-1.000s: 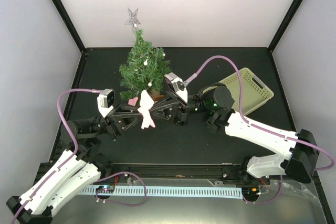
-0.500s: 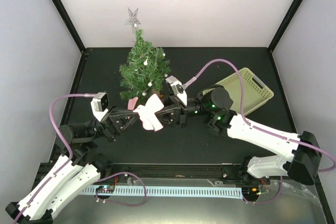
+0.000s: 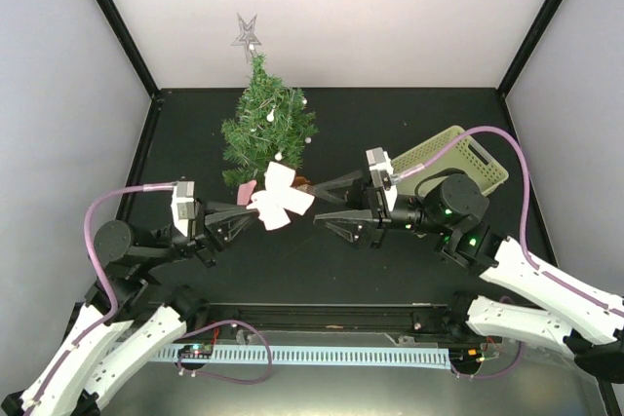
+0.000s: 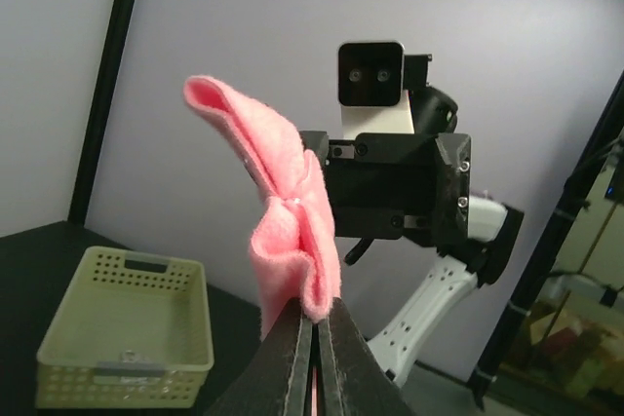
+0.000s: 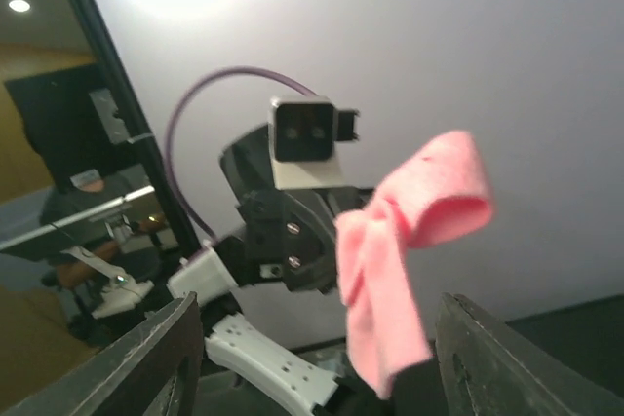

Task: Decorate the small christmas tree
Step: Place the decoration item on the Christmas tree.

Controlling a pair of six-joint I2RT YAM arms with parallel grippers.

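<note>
The small christmas tree (image 3: 265,129) stands at the back left of the black table, with a silver star (image 3: 246,34) on top and small white balls in its branches. A pink felt bow (image 3: 280,198) hangs in the air just in front of the tree. My left gripper (image 3: 255,209) is shut on the bow's lower edge, and the left wrist view shows the bow (image 4: 283,231) pinched between the closed fingers of the left gripper (image 4: 317,314). My right gripper (image 3: 318,205) is open, just right of the bow and not touching it. In the right wrist view the bow (image 5: 409,241) sits ahead of the spread right gripper (image 5: 317,338).
A pale green plastic basket (image 3: 458,165) lies at the back right behind my right arm, also visible as the basket (image 4: 127,323) in the left wrist view. A small pink item (image 3: 246,187) lies by the tree's foot. Black frame posts border the table's back corners.
My right gripper has opened, let go of the bow and drawn back to the right. My left gripper has closed on the bow and now holds it alone.
</note>
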